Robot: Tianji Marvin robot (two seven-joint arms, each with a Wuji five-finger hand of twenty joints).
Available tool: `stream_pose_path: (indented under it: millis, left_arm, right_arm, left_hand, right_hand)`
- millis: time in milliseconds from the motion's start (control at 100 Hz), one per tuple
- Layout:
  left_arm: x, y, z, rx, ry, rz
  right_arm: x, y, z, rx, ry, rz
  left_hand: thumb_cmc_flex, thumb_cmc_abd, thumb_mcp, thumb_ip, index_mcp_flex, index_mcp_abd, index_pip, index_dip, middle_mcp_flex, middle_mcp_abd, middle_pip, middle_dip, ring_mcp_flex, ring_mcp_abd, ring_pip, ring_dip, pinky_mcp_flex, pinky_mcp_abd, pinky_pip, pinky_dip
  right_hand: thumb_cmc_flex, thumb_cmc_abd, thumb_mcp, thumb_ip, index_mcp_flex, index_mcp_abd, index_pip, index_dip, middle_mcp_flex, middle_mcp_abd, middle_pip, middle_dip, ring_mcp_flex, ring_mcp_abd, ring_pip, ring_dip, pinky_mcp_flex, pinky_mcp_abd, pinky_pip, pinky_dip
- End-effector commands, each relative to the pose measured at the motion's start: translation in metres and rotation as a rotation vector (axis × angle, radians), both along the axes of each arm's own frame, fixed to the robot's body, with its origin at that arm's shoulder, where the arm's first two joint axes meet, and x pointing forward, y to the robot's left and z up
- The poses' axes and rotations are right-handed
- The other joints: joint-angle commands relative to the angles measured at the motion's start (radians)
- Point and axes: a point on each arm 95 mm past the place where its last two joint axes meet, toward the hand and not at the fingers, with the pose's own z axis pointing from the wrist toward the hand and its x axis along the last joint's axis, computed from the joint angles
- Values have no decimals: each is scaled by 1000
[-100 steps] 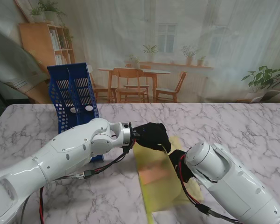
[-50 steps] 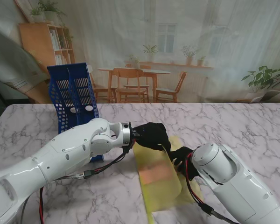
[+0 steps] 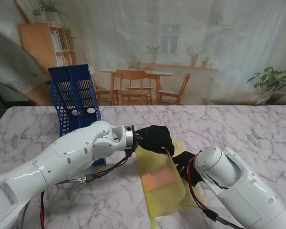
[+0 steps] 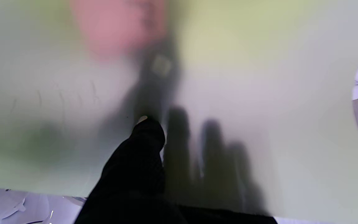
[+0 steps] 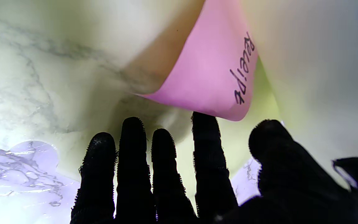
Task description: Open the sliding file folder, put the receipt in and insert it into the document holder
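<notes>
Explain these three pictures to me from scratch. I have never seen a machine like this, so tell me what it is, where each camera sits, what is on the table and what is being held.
This is a robot with two white arms, each ending in a black-gloved five-finger hand. The wide picture comes from a camera on its stand, looking down at a marble table. The other two come from cameras on the wrists, looking along the fingers, and they appear upside down.

On the table stands a blue document holder on the left. In the middle is a translucent yellow file folder. The left hand pinches the folder's top sheet and lifts it; its wrist view shows the thumb on one side and the fingers dimly through the plastic. The right hand, fingers spread, pushes a pink receipt in under that sheet; it does not seem to grip it.
</notes>
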Motion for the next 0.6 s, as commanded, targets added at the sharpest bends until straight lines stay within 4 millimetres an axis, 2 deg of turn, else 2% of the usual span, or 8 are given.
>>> stream_pose_path:
  millis: [0,140,220,260,420,440,460,590]
  left_arm:
    - [0,0,1,11,-3,-3]
    - [0,0,0,11,-3,-3]
    - [0,0,0,10,-3,-3]
    - [0,0,0,9,-3,-3]
    - [0,0,-1,10,-4,-2]
    - [0,0,-1,10,-4,-1]
    - [0,0,-1,10,-5,-1]
    - [0,1,0,11,-5,0]
  right_arm:
    - [-4,-2,-4,-3,10,-2]
    - [-7,-6,-4,11,12,2]
    - [-8,-7,-3,12,10,2]
    - [-8,-8,-2,14,9,-1]
    - [-9,-13,0,20,-3,-15]
    - [-10,-13,0,22,-4,-18]
    - [-10,-14,1,23,-6,-21]
    - [-11,-15,3,43,1,-28]
  left_hand:
    - [60,68,54,14,81,-32,205,63,26,-2,13,7,11,13,23,9,-9,-33,38,15]
    - [60,67,54,14,81,-31,205,63,26,-2,13,7,9,12,22,9,-9,-33,38,16]
    - [60,67,54,14,81,-32,205,63,26,-3,13,7,10,13,23,9,-9,-34,38,16]
    - [60,67,54,14,81,-31,205,63,27,-3,14,7,10,13,23,9,-9,-33,38,16]
    - [60,68,54,14,81,-31,205,63,27,-2,14,7,9,12,23,9,-9,-33,38,15]
    - [60,68,54,14,80,-31,205,63,26,-3,13,7,10,12,23,9,-9,-33,38,15]
    - [60,68,54,14,81,-32,205,63,26,-2,13,7,10,12,23,9,-9,-33,38,15]
    - [60,68,53,14,80,-32,205,63,25,-1,13,7,9,12,23,9,-9,-33,39,16]
  right_hand:
    - [-74,4,-42,13,-56,-27,-34,16,-33,-11,-28,-6,-51,2,-81,-38,-19,-23,0,5]
    - [-141,9,-133,8,-198,34,-113,1,-107,-25,-60,-16,-103,-13,-136,-50,-54,-30,-38,6]
    - [-159,13,-157,6,-226,47,-129,-4,-123,-27,-65,-18,-116,-16,-149,-53,-60,-31,-44,8]
    - [-121,39,-248,19,-218,41,-135,-9,-131,-26,-72,-27,-119,-17,-168,-46,-65,-35,-58,28]
    - [-104,58,-283,20,-94,-20,-67,17,-146,-28,-91,-36,-142,-25,-194,-58,-75,-40,-71,28]
    - [-19,102,-439,39,-79,-22,-70,30,-145,-29,-92,-49,-143,-27,-205,-59,-77,-40,-79,49]
    - [5,114,-478,45,-61,-19,-65,34,-143,-30,-92,-52,-144,-28,-207,-59,-78,-41,-83,53]
    - [42,147,-495,49,13,4,-63,26,-91,-24,-93,-53,-126,-18,-196,-57,-83,-33,-93,44]
